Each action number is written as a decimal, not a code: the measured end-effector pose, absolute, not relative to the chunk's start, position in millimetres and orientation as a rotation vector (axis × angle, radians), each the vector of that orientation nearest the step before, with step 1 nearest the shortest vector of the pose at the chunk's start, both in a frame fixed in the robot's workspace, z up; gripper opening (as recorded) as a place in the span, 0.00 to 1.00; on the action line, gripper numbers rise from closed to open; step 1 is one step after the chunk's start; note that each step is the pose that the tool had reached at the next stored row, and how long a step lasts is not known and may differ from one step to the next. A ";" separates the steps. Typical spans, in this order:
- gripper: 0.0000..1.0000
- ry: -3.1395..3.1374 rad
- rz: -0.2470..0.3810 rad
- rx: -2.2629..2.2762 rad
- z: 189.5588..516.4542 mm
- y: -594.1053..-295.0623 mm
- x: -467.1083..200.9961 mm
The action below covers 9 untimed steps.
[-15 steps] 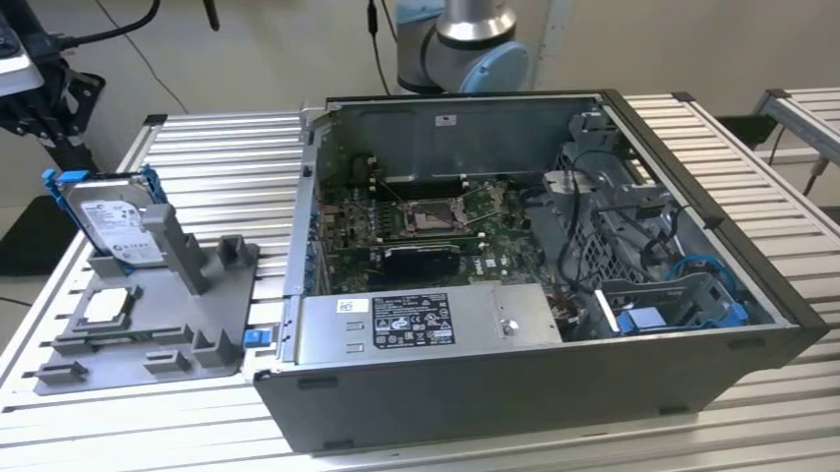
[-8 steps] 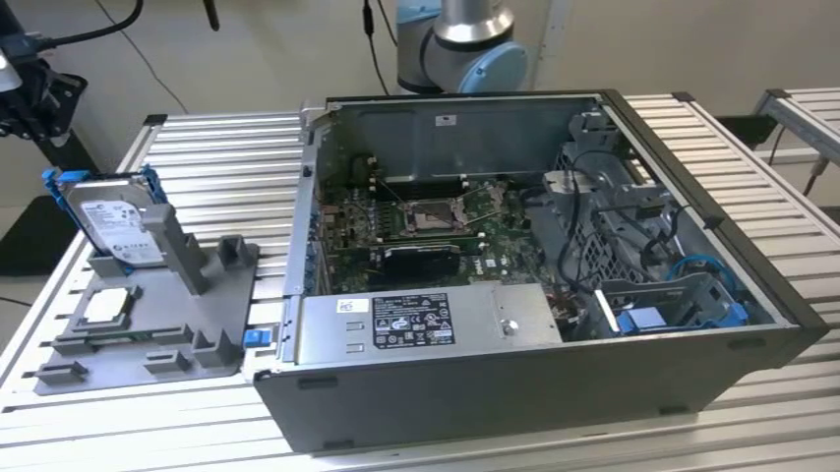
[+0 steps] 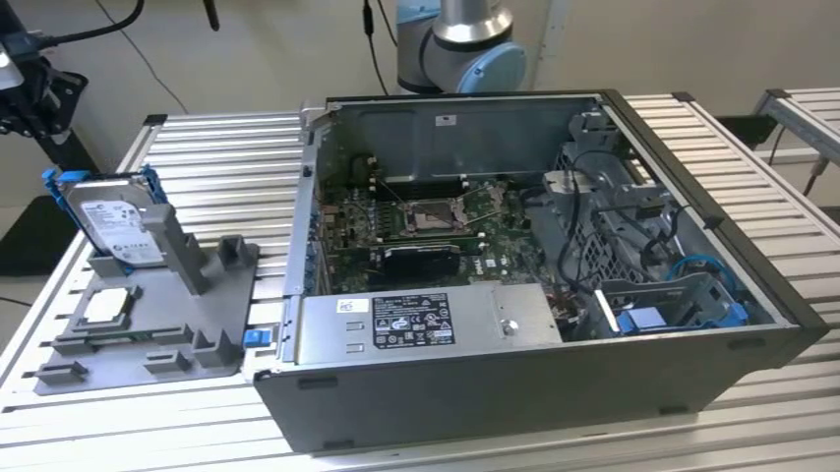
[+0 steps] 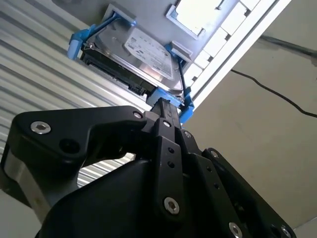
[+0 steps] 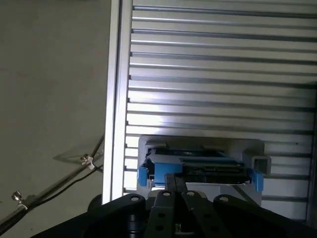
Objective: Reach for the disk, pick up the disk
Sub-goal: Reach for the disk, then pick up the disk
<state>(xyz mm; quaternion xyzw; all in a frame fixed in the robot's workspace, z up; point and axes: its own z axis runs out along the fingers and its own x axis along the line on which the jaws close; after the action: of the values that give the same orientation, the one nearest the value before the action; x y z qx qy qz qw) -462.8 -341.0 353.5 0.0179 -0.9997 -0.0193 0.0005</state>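
Note:
The disk (image 3: 118,226), silver-grey with a white label and a blue bracket, stands upright in a slot of the grey holder (image 3: 210,315) at the exterior view's left. My black gripper (image 3: 37,113) hangs at the upper left edge of that view, apart from the disk. In the second wrist view the disk (image 4: 143,54) lies just beyond the gripper (image 4: 165,105), whose fingers sit pressed together near the blue bracket's edge. In the first wrist view the disk (image 5: 198,166) appears edge-on past the gripper (image 5: 174,179). Nothing is held.
A small square silver chip (image 3: 108,307) lies on the holder in front of the disk. An open computer case (image 3: 525,393) takes up the middle and right of the slatted metal table (image 3: 223,147). The arm's base (image 3: 462,49) stands behind the case. Cables (image 5: 59,183) hang beside the table edge.

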 end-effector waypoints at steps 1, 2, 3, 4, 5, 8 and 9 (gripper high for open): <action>0.00 -3.139 -0.060 0.057 353.5 -340.9 -462.8; 0.00 -3.139 -0.060 0.058 353.5 -340.9 -462.8; 0.00 -3.139 -0.060 0.058 353.5 -340.9 -462.8; 0.00 -3.139 -0.060 0.058 353.6 -340.9 -462.8; 0.00 -3.139 -0.060 0.058 353.6 -340.9 -462.8; 0.00 -3.139 -0.060 0.058 353.6 -340.8 -462.8; 0.00 -3.139 -0.060 0.058 353.6 -340.8 -462.8</action>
<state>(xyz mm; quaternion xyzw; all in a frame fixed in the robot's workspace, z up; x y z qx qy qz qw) -462.8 -340.8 353.6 0.0186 -0.9996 -0.0192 0.0006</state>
